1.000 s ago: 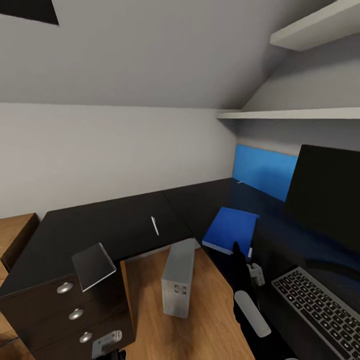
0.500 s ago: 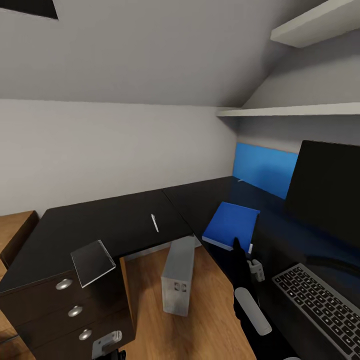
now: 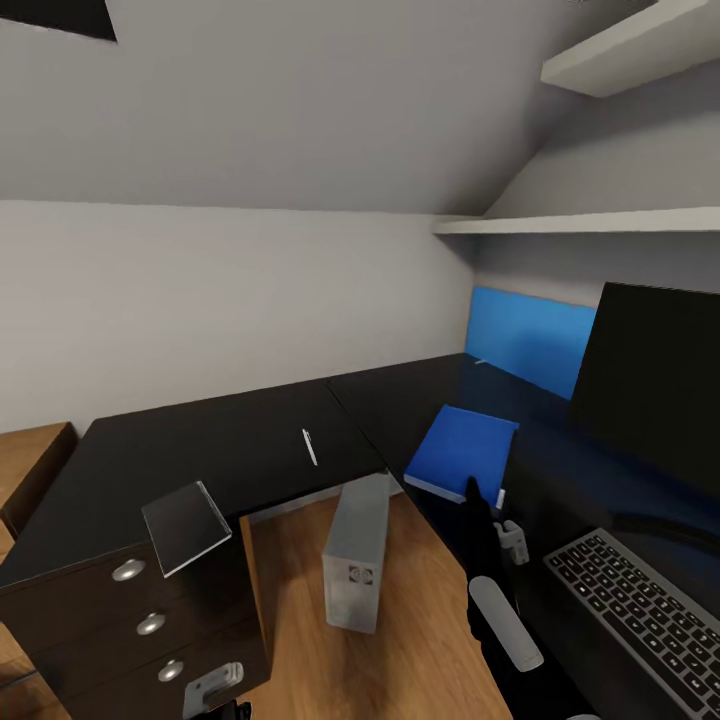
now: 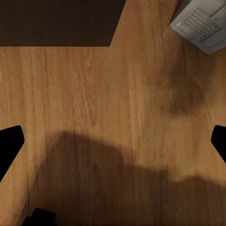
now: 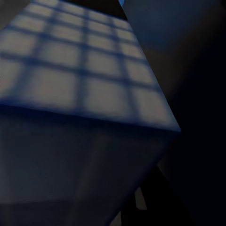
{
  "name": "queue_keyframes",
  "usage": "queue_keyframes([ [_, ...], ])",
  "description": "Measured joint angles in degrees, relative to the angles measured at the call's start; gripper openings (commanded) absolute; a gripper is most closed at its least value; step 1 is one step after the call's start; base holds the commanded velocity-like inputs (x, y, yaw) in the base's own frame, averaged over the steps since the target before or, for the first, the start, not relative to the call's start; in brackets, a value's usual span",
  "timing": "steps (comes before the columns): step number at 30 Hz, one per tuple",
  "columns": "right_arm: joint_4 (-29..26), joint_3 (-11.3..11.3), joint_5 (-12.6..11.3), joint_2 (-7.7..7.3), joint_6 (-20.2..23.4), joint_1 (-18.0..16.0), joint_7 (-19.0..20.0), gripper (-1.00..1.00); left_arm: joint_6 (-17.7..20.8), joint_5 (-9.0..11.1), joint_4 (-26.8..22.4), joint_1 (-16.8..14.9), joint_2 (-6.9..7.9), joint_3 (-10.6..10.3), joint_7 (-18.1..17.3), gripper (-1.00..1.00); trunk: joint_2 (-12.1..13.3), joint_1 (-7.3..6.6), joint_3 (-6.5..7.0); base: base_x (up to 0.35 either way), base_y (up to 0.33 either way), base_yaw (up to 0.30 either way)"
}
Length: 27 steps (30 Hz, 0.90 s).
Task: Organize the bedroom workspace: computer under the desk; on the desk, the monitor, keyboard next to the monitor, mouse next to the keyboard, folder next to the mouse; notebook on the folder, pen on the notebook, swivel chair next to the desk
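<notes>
The folder (image 3: 463, 449) is lying flat on the black surface (image 3: 220, 450), near the inner corner of the L, its white page edge facing the open floor. The right arm's black forearm is reaching up toward it in the head view, and the right end effector (image 3: 472, 491) is sitting at the folder's near edge, apparently touching or just beside it; whether its fingers are parted or clenched cannot be told from here. The right wrist view is showing a blurred bluish grid pattern very close up, too dim to identify.

The pen (image 3: 310, 447) is lying on the surface well to the left of the folder. The notebook (image 3: 187, 526) is resting tilted at the near left corner of the surface, above the three-drawer unit (image 3: 150, 625). The computer (image 3: 357, 567) is standing upright on the wooden floor (image 3: 300, 650) in the crook of the L, partly under the surface edge. The monitor (image 3: 650, 385) is standing at the right with the keyboard (image 3: 640, 615) in front of it, and a blue back panel (image 3: 530, 340) is showing behind.

In the left wrist view the left end effector (image 4: 113, 141) is hanging released, its two dark fingertips (image 4: 9, 141) wide apart over the floor, with a corner of the computer (image 4: 200, 23) near
</notes>
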Motion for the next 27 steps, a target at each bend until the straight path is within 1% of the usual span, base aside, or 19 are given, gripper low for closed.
queue_keyframes([
  [4,1.16,0.01,-0.03,0.0,0.01,0.0,0.03,-1.0,-0.05,0.0,0.0,0.0,-0.03,0.0,0.02,1.0,1.6,-0.88,0.72,0.0,0.0,0.0],
  [8,1.13,0.01,-0.05,0.01,0.01,0.01,-0.03,-1.0,0.0,0.05,0.02,0.0,-0.06,0.0,0.03,1.0,1.62,-0.89,0.72,0.0,0.0,0.0],
  [10,1.73,0.01,-0.05,0.0,0.01,0.0,0.04,-1.0,0.01,0.08,0.08,0.0,-0.06,0.0,0.03,1.0,2.41,-1.32,1.08,0.0,0.0,0.0],
  [14,1.73,0.01,-0.06,0.0,0.03,0.0,0.02,-1.0,0.02,0.09,0.09,0.0,-0.06,0.0,0.03,1.0,2.42,-1.33,1.08,0.0,0.0,0.0],
  [18,2.95,0.01,0.09,0.0,0.03,0.0,0.12,-1.0,0.02,0.09,0.09,0.0,-0.06,0.0,0.03,1.0,4.01,-2.2,1.8,0.0,0.0,0.0],
  [20,3.07,-0.05,-0.73,0.01,0.05,0.03,-0.26,-1.0,0.02,0.09,0.08,0.0,-0.06,0.0,0.03,1.0,4.82,-2.63,2.14,0.0,0.0,0.0],
  [22,3.08,-0.05,-0.75,0.01,0.06,0.03,-0.27,-1.0,0.02,0.09,0.08,0.0,-0.06,0.0,0.03,1.0,4.83,-2.64,2.15,0.0,0.0,0.0],
  [26,3.07,-0.04,-0.71,-0.03,0.06,0.03,-0.27,-1.0,0.02,0.06,0.08,0.01,-0.06,0.0,0.06,1.0,6.42,-3.51,2.86,0.0,0.0,0.0],
  [27,3.08,-0.05,-0.75,-0.03,0.06,0.03,-0.27,-1.0,0.02,0.06,0.08,0.01,-0.06,0.01,0.05,1.0,6.44,-3.52,2.87,0.0,0.0,0.0],
])
